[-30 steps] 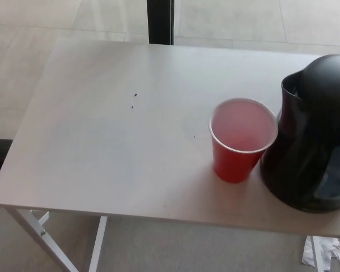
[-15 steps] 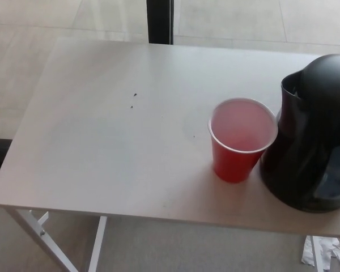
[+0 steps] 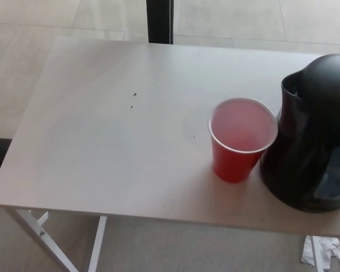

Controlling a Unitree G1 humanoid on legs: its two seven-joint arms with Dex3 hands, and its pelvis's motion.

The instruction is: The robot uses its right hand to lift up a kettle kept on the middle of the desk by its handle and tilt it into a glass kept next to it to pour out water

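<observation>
Kettle point(image 3: 313, 144): black, rounded body, standing upright at the right side of the worktop point(image 3: 102, 141), partly cut off by the right edge of the head view. Its spout lip faces the picture's left, toward the cup; its handle cannot be made out. Cup point(image 3: 241, 139): red plastic with a white rim and pale interior, standing upright just beside the kettle on its left, apparently touching or nearly touching the kettle body; whether the two make contact cannot be told. The cup's contents cannot be determined from this angle. Worktop: pale, matte surface, rectangular, with two small dark specks point(image 3: 134, 100) near its centre, well apart from the cup. White frame leg point(image 3: 42, 232) shows below the near-left corner. Dark vertical post point(image 3: 160, 21) rises behind the far edge of the worktop, against a light tiled floor point(image 3: 34, 17). Crumpled white object point(image 3: 324, 252) lies on the floor below the near-right edge of the worktop. Robot hands: neither the left nor the right hand appears in the view, so the state of each cannot be reported; no hand is on the kettle, which rests on the worktop.
</observation>
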